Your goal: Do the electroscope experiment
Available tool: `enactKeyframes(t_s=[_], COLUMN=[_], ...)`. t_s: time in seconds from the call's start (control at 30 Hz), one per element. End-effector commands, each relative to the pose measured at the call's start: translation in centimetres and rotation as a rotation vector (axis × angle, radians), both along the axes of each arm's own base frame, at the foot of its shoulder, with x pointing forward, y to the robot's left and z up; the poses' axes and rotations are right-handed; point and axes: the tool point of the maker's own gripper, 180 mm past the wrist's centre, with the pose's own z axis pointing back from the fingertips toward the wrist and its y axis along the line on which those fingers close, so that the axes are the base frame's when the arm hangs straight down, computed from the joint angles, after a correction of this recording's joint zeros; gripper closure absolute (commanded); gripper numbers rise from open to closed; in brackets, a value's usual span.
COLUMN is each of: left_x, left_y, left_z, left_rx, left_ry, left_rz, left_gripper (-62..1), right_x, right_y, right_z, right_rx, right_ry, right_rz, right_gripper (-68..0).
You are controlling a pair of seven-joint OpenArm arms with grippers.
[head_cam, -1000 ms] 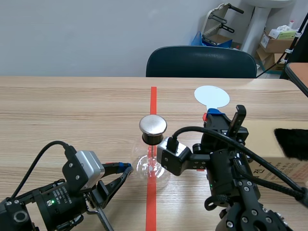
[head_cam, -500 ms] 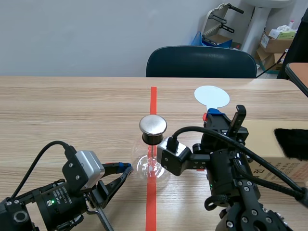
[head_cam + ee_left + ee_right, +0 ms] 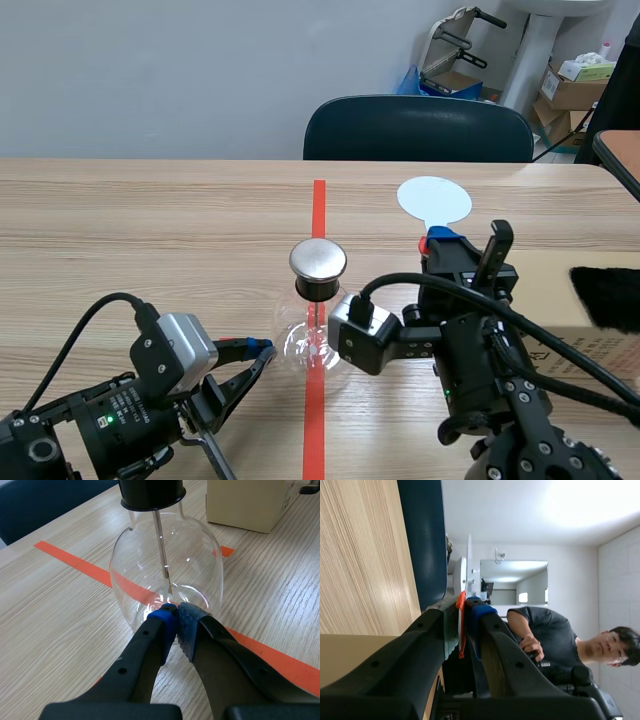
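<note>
Electroscope (image 3: 318,265), box (image 3: 250,505) beside it, right gripper (image 3: 465,611) pinching white paddle (image 3: 434,200), chair (image 3: 418,128) behind.

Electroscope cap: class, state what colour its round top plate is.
The cap is shiny silver-grey metal and sits on a black stopper; this is clearest in the scene view.

Glossy glass flask (image 3: 150,555), seemingly brushed-metal cap (image 3: 318,258)
</note>
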Motion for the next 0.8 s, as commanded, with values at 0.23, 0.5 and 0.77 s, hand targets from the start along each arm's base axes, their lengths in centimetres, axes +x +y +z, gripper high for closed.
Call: enactKeyframes(t_s=[0.23,0.5,0.77], left_x=[0.5,0.5,0.5], left_y=[-0.8,-0.7,-0.7], left_z=[0.6,0.3,0.2], left_rx=[-0.020,-0.007,-0.001], left_ry=[-0.005,0.007,0.011], left_rz=[0.006,0.010,0.011], left_gripper=[-2.5,-2.5,-2.5], right_x=[-1.3,-2.3,-3.5], right_y=[1.0,2.4,3.6], right_z=[1.7,1.3,0.7], right_rx=[-0.008,-0.030,-0.046], right_ry=[-0.039,-0.027,-0.011], right_rz=[0.118,0.240,0.344], right_gripper=[-0.9,-0.9,-0.9])
